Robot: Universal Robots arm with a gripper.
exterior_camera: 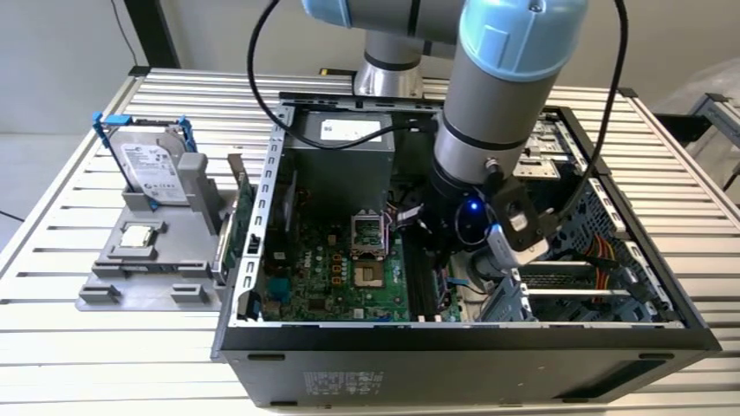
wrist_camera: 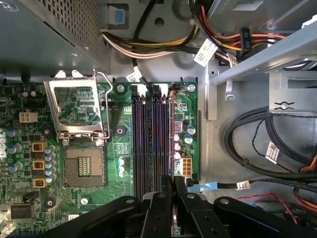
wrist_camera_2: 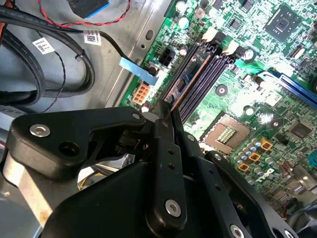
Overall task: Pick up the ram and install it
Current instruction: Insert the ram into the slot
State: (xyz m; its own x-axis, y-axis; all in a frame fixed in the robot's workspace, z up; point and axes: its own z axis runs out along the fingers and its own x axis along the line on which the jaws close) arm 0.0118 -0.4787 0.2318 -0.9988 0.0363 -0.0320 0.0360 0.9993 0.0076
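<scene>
Inside the PC case (exterior_camera: 601, 217), my gripper (wrist_camera: 173, 186) had its jaws pinched narrow on the ram (wrist_camera: 172, 134), already sitting edge-down in the outermost memory slot (wrist_camera: 169, 106); whether it's fully seated, I couldn't tell.

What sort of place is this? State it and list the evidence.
Probably a robotics test bench for computer assembly: an open black desktop computer case with its green motherboard exposed sits on a slatted metal table, beside a grey parts fixture holding a silver hard drive.

Tool (wrist_camera: 173, 198) over memory slots (wrist_camera: 153, 144); drive cage (exterior_camera: 578, 286) and cable bundle (wrist_camera: 257, 144) crowd one flank, open processor socket (wrist_camera: 81, 124) side clear.
</scene>
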